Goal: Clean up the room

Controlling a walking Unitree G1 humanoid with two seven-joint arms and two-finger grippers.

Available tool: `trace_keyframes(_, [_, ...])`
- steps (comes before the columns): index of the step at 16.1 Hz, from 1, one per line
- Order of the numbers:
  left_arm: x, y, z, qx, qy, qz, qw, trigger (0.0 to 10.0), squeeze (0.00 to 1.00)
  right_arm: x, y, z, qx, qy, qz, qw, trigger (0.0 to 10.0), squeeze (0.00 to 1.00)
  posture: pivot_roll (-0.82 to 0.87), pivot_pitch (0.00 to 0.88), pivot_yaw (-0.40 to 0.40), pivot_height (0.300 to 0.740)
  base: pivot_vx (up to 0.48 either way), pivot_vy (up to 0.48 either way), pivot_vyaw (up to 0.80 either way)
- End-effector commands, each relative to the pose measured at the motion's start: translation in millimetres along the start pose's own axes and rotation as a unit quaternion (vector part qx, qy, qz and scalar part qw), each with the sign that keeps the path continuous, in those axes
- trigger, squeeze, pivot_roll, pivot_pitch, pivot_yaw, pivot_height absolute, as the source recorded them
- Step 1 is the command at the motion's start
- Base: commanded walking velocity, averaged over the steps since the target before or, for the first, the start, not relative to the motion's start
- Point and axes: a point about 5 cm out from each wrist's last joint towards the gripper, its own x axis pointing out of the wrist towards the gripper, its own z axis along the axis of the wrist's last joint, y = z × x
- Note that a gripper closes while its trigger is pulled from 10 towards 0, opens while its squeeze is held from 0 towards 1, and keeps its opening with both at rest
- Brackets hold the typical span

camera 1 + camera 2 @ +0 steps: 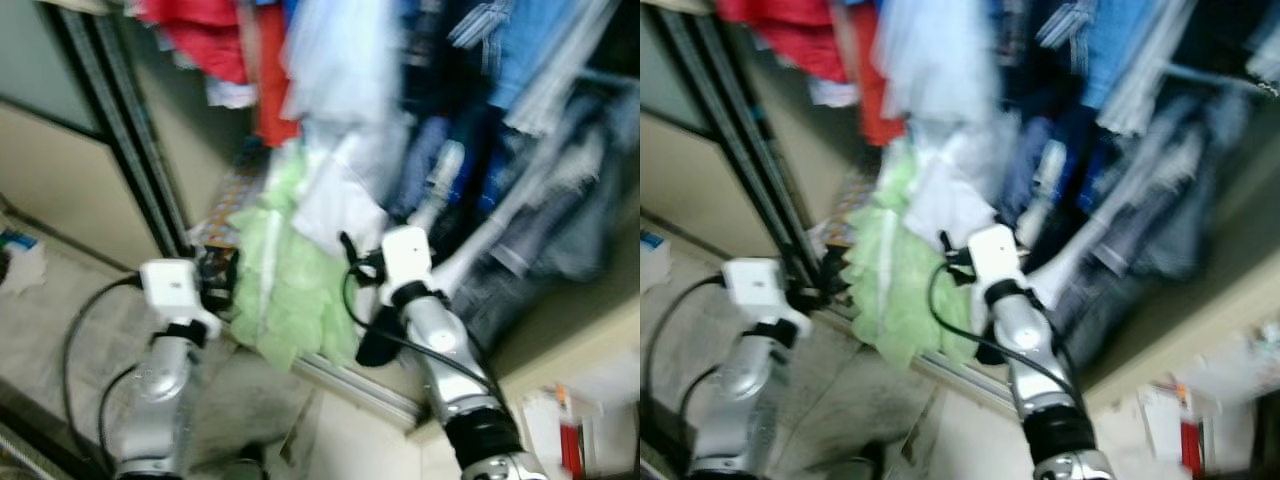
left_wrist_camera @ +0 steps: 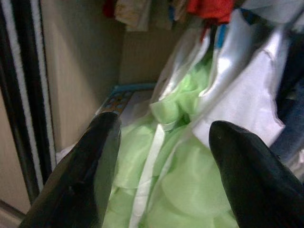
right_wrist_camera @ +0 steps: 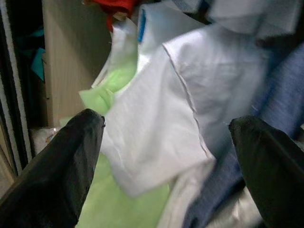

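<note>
Clothes [image 1: 300, 260] seemingly just beyond tools [image 2: 164, 156].

Both silver arms reach forward, toward twelve o'clock. The left arm [image 1: 165, 375] comes up from about seven o'clock, with a white box at its wrist and a black cable looping off it. The left gripper [image 2: 164, 156] has its two black fingers spread wide apart, and nothing sits between them.

The right arm [image 1: 445, 365] comes up from about five o'clock and leans a bit toward eleven o'clock. It also has a white box at the wrist, with a black cable. The right gripper [image 3: 166, 156] has its fingers spread wide too, holding nothing.
</note>
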Motion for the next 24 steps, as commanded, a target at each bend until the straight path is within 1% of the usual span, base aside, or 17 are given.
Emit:
trace_keyframes(1, [-1.9, 2.9, -0.6, 0.005, 0.006, 0.004, 1.000, 10.0, 0.00, -0.5, 1.6, 0.3, 0.003, 0.001, -0.002, 1.000, 10.0, 0.00, -0.09, 0.109, -0.101, 0.740, 0.000, 0.000, 0.72])
trace_keyframes(7, [-0.7, 3.4, 0.1, 0.009, 0.008, 0.001, 1.000, 10.0, 0.00, -0.5, -0.2, -0.5, -0.005, 0.007, -0.010, 1.000, 10.0, 0.00, -0.08, 0.101, -0.097, 0.740, 0.000, 0.000, 0.72])
trace_keyframes(12, [0.5, 5.4, 0.2, 0.014, 0.011, 0.000, 1.000, 10.0, 0.00, 0.4, 0.3, -0.7, 0.002, 0.006, -0.015, 1.000, 10.0, 0.00, -0.08, 0.092, -0.091, 0.740, 0.000, 0.000, 0.70])
trace_keyframes(13, [1.2, 6.0, 0.7, 0.020, 0.011, -0.002, 1.000, 10.0, 0.00, 0.7, 0.8, -0.7, 0.004, 0.005, -0.017, 1.000, 10.0, 0.00, -0.08, 0.089, -0.088, 0.740, 0.000, 0.000, 0.49])
trace_keyframes(17, [2.7, 6.3, 2.0, 0.021, 0.010, -0.003, 1.000, 10.0, 0.00, 1.6, 1.2, 0.1, 0.007, 0.002, -0.020, 1.000, 10.0, 0.00, -0.07, 0.089, -0.083, 0.740, 0.000, 0.000, 0.47])
trace_keyframes(20, [2.7, 5.5, 2.6, 0.022, 0.008, -0.006, 1.000, 10.0, 0.00, 1.4, 1.4, -0.1, 0.009, 0.002, -0.022, 1.000, 10.0, 0.00, -0.08, 0.090, -0.079, 0.740, 0.000, 0.000, 0.00])
trace_keyframes(24, [1.9, 3.6, 2.3, 0.023, 0.006, -0.013, 1.000, 10.0, 0.00, 0.0, 0.0, -1.3, 0.011, 0.002, -0.028, 1.000, 10.0, 0.00, -0.08, 0.092, -0.081, 0.740, 0.337, 0.000, 0.00])
